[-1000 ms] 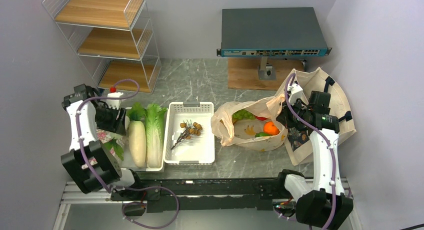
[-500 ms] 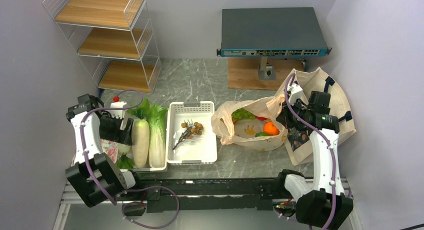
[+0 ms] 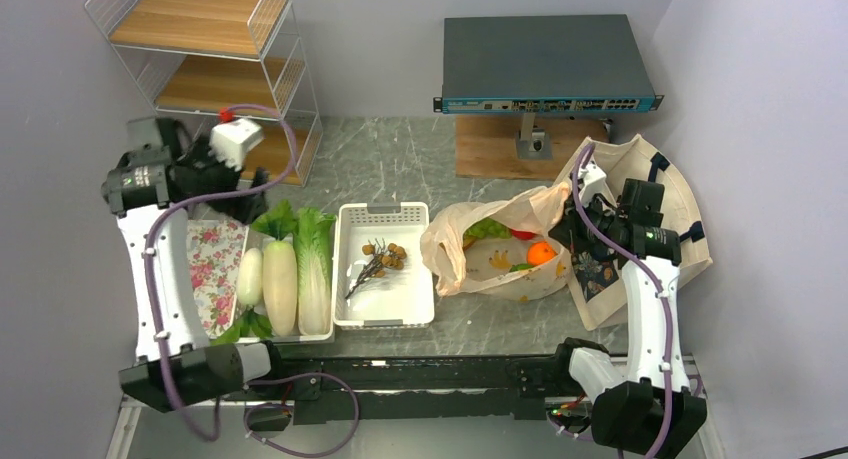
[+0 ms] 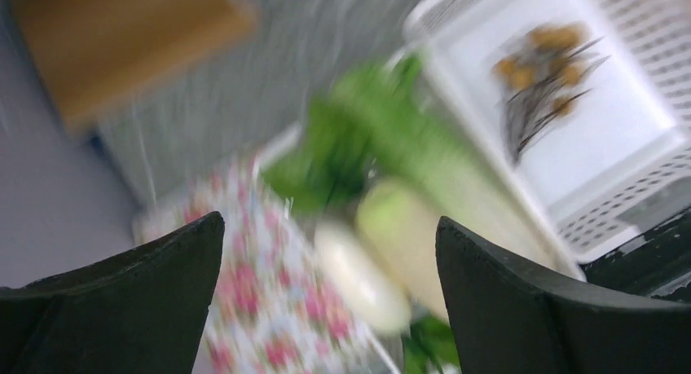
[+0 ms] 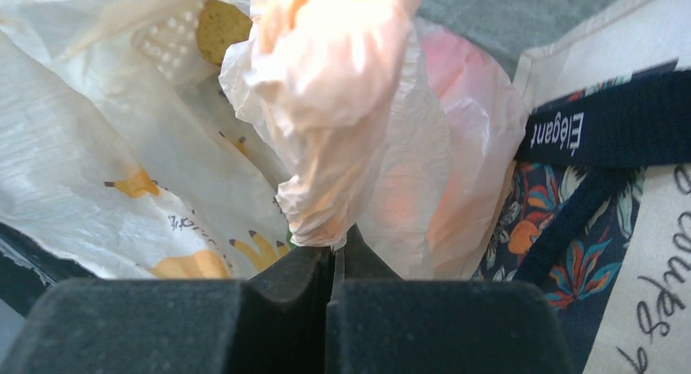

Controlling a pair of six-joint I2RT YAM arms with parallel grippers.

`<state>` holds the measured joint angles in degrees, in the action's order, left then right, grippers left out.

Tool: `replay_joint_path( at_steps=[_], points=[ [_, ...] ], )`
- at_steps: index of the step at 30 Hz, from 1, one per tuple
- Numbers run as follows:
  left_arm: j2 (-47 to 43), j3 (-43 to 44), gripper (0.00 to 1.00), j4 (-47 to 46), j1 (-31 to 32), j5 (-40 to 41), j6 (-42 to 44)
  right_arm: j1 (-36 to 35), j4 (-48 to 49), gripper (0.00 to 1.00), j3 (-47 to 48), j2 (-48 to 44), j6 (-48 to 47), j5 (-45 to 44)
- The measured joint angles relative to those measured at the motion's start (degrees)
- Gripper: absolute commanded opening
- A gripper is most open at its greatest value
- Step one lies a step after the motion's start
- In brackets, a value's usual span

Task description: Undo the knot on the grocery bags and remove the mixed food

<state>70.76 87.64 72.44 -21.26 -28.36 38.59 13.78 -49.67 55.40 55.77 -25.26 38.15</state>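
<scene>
The peach plastic grocery bag (image 3: pixel 490 269) lies with its mouth open beside the cream tote (image 3: pixel 650 184). Grapes (image 3: pixel 487 227), a red apple (image 3: pixel 521 235) and an orange (image 3: pixel 541 252) show inside it. My right gripper (image 5: pixel 332 256) is shut on the bag's bunched, twisted top (image 5: pixel 334 89); whether a knot remains there I cannot tell. My left gripper (image 4: pixel 327 227) hangs open and holds nothing, high above a small radish (image 4: pixel 363 276), a bigger radish (image 3: pixel 279 284) and the cabbage (image 3: pixel 312 264) in the left tray. Nuts (image 3: pixel 385 254) lie in the white basket (image 3: pixel 385 314).
A floral-lined tray (image 3: pixel 215 269) sits at the far left. The wire shelf rack (image 3: pixel 215 69) stands at the back left, close behind my raised left arm. A grey network switch (image 3: pixel 545 64) on a wooden board sits at the back.
My left gripper opened, left the small radish in the tray beside the bigger one, and rose up and back toward the shelf. The right arm kept its hold and barely moved.
</scene>
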Motion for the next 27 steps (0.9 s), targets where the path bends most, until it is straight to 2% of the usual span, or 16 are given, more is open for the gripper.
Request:
replay_joint_path(
  at_steps=[3, 6, 7, 12, 15, 18, 23, 25, 27],
  points=[
    [0.6, 7.3, 0.99, -3.0, 14.5, -3.1, -0.7, 0.0, -0.6, 0.00, 2.0, -0.3, -1.0, 2.6],
    [1.2, 9.5, 0.95, -8.6, 31.9, -4.8, -1.1, 0.0, -2.9, 0.00, 3.5, -1.2, -4.2, 4.2],
    [1.5, 9.5, 0.91, -10.6, 37.2, -4.7, -0.8, 0.0, -4.1, 0.00, 3.8, -1.6, -5.7, 4.4],
    [6.0, 8.9, 0.59, -20.8, 62.0, -2.7, 5.5, -0.1, -11.2, 0.00, 3.8, -3.1, -12.4, 4.0],
    [9.8, 6.6, 0.47, -28.3, 73.1, -1.3, 10.7, -0.1, -13.3, 0.00, 3.5, -3.3, -13.6, 2.9],
    [15.2, 5.0, 0.39, -34.5, 79.3, -0.1, 15.5, -0.1, -14.1, 0.00, 3.4, -2.9, -13.8, 2.1],
    [25.8, 3.4, 0.32, -42.0, 83.0, 5.7, 22.9, -0.2, -14.1, 0.00, 3.4, -0.5, -12.9, 1.2],
    [29.7, 1.9, 0.36, -44.3, 83.2, 9.1, 25.3, -0.2, -14.0, 0.00, 3.4, 0.2, -12.1, 1.2],
    [33.5, 0.3, 0.53, -46.2, 82.5, 12.4, 27.3, -0.2, -13.7, 0.00, 3.4, 0.4, -11.1, 1.1]
  ],
)
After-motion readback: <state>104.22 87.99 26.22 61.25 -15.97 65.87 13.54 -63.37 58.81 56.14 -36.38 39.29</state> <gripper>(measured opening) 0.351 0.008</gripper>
